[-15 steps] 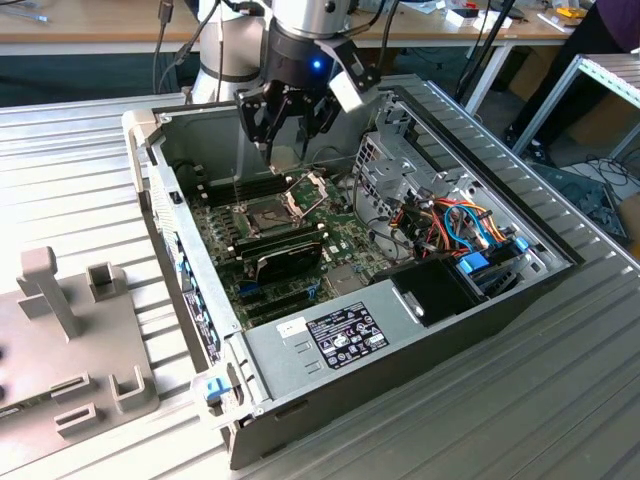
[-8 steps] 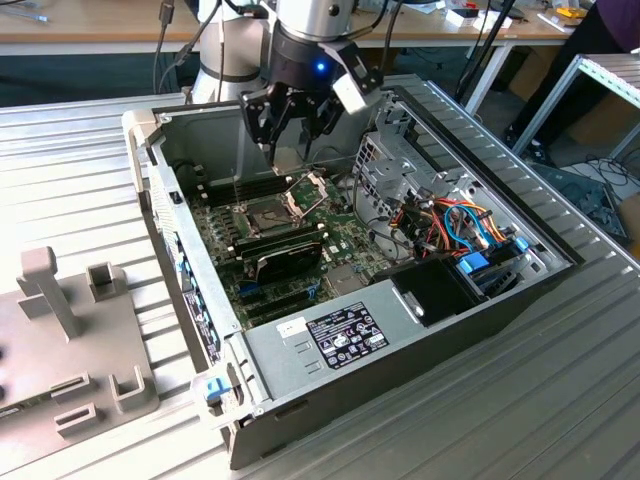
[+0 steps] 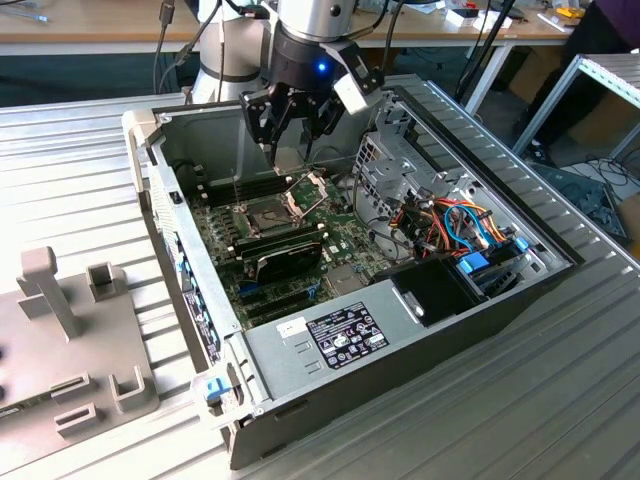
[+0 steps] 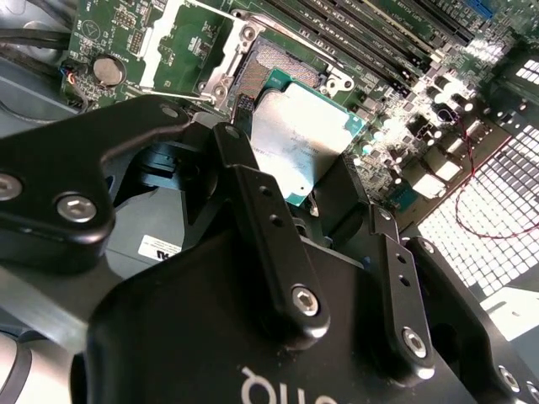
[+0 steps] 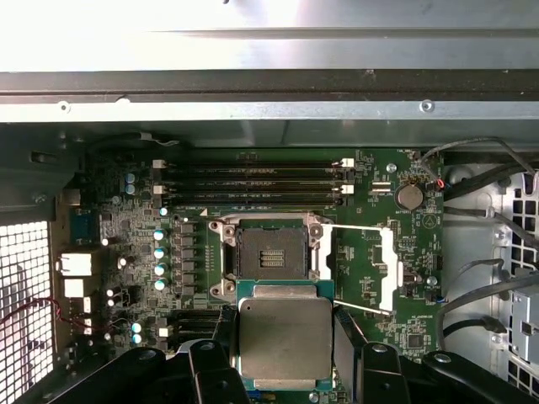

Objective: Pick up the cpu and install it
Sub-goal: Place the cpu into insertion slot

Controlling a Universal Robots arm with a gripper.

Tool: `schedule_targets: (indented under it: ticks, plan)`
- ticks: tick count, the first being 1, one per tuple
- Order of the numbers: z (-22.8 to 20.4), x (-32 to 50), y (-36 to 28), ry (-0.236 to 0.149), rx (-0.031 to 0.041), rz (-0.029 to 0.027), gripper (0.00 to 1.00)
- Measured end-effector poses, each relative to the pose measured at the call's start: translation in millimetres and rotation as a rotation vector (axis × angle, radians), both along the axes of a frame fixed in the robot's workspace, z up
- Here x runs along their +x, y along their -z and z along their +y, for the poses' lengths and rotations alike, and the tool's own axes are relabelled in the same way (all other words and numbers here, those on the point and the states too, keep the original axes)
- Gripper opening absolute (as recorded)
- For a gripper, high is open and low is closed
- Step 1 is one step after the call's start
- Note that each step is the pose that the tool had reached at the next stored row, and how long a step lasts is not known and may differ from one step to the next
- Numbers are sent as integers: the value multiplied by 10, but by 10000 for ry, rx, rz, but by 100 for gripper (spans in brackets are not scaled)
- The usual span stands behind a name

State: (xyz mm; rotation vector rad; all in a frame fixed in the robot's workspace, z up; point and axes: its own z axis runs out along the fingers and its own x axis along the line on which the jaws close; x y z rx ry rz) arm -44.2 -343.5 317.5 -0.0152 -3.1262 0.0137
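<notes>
First wrist view showed the cpu [image 5: 285,337] pinched by two opposite edges between the fingers [image 5: 349,339], its silvery top facing the camera. It was held over the green motherboard [image 5: 379,227] at the edge of the open socket [image 5: 269,252], whose hinged frame [image 5: 383,269] lay swung aside. In the exterior view the arm [image 3: 310,20] reached down into the open computer case [image 3: 400,360] on the desk [image 3: 480,420].
</notes>
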Motion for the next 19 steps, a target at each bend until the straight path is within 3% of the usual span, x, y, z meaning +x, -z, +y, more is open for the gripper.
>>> schedule_targets:
  ticks: [7, 19]
  plan:
    - [0, 2, 0, 73, -2, 0, 55]
    - [0, 2, 10, 1989, -57, 0, 55]
